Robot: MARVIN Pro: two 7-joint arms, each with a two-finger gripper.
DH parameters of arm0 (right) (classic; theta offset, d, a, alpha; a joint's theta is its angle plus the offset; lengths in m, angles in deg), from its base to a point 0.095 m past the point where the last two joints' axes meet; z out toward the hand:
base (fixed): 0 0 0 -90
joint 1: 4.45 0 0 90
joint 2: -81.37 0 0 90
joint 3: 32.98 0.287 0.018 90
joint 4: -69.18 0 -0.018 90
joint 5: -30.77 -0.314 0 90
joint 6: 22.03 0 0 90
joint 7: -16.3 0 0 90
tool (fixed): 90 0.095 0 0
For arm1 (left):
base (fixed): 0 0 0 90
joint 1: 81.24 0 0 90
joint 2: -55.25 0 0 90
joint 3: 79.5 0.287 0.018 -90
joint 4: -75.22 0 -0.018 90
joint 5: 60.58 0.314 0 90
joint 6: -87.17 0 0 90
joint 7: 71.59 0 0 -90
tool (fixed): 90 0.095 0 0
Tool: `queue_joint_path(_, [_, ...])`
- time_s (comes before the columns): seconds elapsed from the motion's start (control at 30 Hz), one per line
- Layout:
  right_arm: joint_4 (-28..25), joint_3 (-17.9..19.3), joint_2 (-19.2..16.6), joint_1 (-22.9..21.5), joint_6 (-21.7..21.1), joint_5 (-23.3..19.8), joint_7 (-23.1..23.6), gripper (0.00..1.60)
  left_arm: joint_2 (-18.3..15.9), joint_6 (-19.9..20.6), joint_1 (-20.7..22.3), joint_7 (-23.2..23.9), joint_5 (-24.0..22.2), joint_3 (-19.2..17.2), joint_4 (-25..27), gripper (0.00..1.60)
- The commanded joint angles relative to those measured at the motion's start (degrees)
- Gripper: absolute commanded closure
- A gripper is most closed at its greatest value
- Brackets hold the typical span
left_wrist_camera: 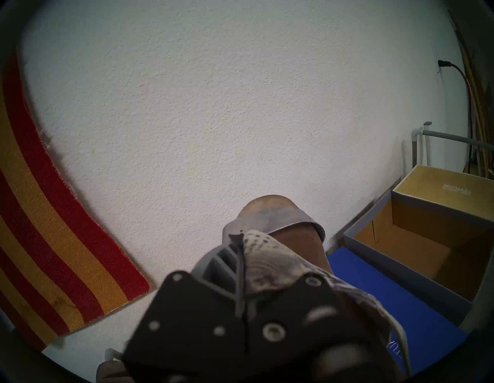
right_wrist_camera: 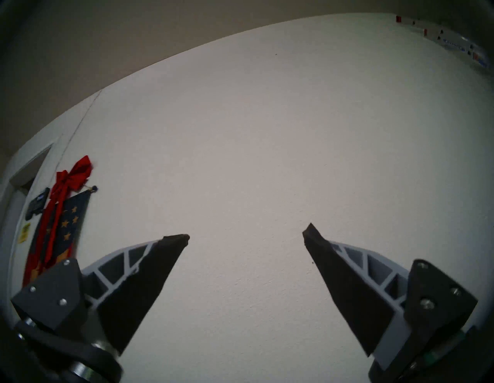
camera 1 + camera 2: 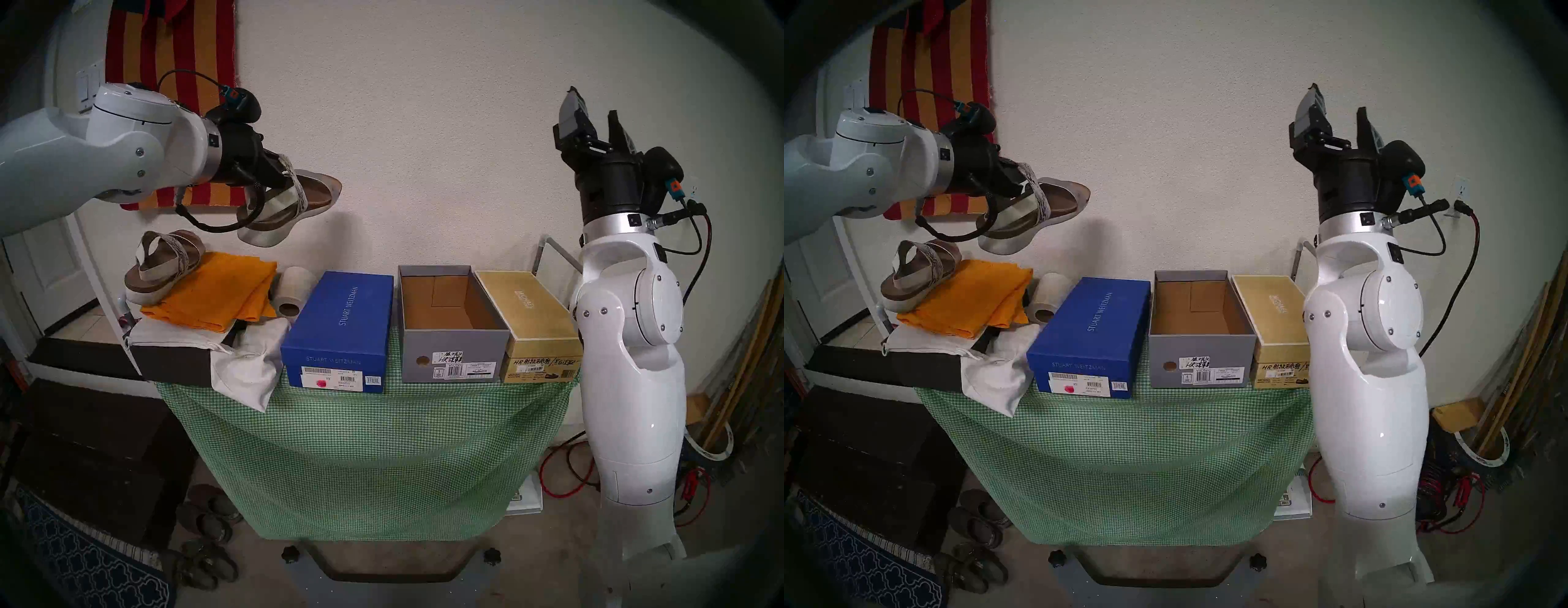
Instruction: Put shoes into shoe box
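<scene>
My left gripper (image 3: 280, 174) is shut on the snakeskin strap of one beige sandal (image 3: 309, 199) and holds it in the air, left of and above the boxes. In the left wrist view the sandal (image 1: 272, 214) sticks out past the gripper (image 1: 240, 238). The second sandal (image 3: 163, 265) rests on a folded orange cloth (image 3: 220, 288) at the left. The grey shoe box (image 3: 449, 322) stands open between two closed boxes, brown inside, nothing in it. My right gripper (image 3: 594, 123) is open and empty, raised high at the right, pointing up at the wall (image 2: 246, 238).
A closed blue STUART WEITZMAN box (image 3: 339, 327) stands left of the grey box, a closed gold-tan MICHAEL box (image 3: 534, 322) right of it, all on a green checked tablecloth (image 3: 360, 446). A paper roll (image 3: 292, 288) and white cloth bags (image 3: 242, 361) lie at the left. Dark slippers (image 3: 208, 513) lie on the floor.
</scene>
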Motion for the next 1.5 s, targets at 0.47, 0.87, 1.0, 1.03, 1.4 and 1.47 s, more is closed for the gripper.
queue_joint_path(0.47, [5.88, -2.90, -0.70, -7.75, -5.11, -8.14, 6.58, 0.00, 8.05, -5.89, -2.43, -1.05, -10.14, -11.38, -0.46, 1.60])
queue_joint_path(0.87, [6.94, -8.29, 4.02, -11.24, -5.50, -6.25, 0.83, 0.00, 9.83, -8.04, -4.04, -1.83, -13.26, -13.86, 0.29, 1.60])
queue_joint_path(1.0, [5.80, -9.41, 4.19, -9.64, -6.07, -5.20, -0.62, 0.00, 10.60, -8.37, -3.93, -1.89, -14.19, -15.02, -0.12, 1.60])
queue_joint_path(1.03, [5.57, -9.50, 4.47, -9.37, -6.37, -5.17, -1.31, 0.00, 10.87, -8.37, -3.87, -1.73, -14.03, -15.22, -0.24, 1.60])
queue_joint_path(1.4, [1.29, -11.27, 0.95, -2.15, -11.18, -7.29, 0.60, 0.00, 11.55, -8.24, -3.87, -1.68, -13.88, -15.66, -0.59, 1.60])
queue_joint_path(1.47, [1.68, -10.67, -0.63, -3.55, -12.25, -7.93, 2.34, 0.00, 11.58, -8.28, -3.89, -1.63, -13.87, -15.66, -0.63, 1.60])
